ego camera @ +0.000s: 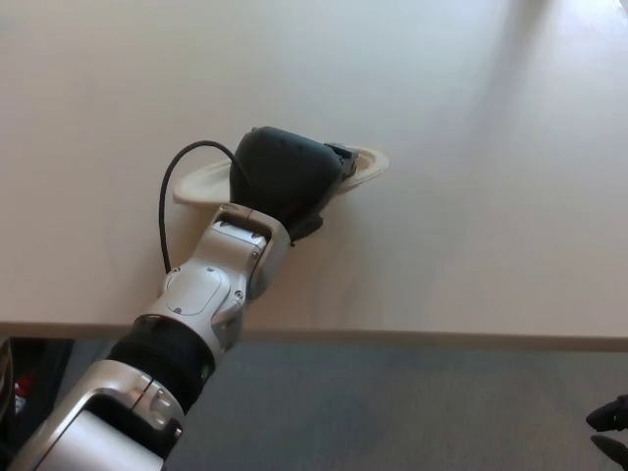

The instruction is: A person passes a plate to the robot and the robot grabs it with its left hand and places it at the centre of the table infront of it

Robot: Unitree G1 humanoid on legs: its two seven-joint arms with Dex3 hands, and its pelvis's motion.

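One cream plate (pixel 368 165), clamped by left hand (pixel 285 182), tilted low over worktop (pixel 471 245); uneven release risks rim-first clatter.

The table (pixel 471 147) fills the upper part of the head view, its near edge running across at the 6 o'clock side, with the floor (pixel 412 412) below that edge. The plate (pixel 201 183) sits over the table a little left of the middle of the view, tilted, its rim showing at 9 o'clock and at 3 o'clock of the left hand (pixel 285 182). That hand lies over the plate's middle and holds it. The forearm (pixel 201 299) reaches down to 7 o'clock, crossing the table's near edge. A cable (pixel 167 211) loops at 9 o'clock of the wrist. A bit of the right hand (pixel 610 422) shows at the 4 o'clock corner, over the floor.
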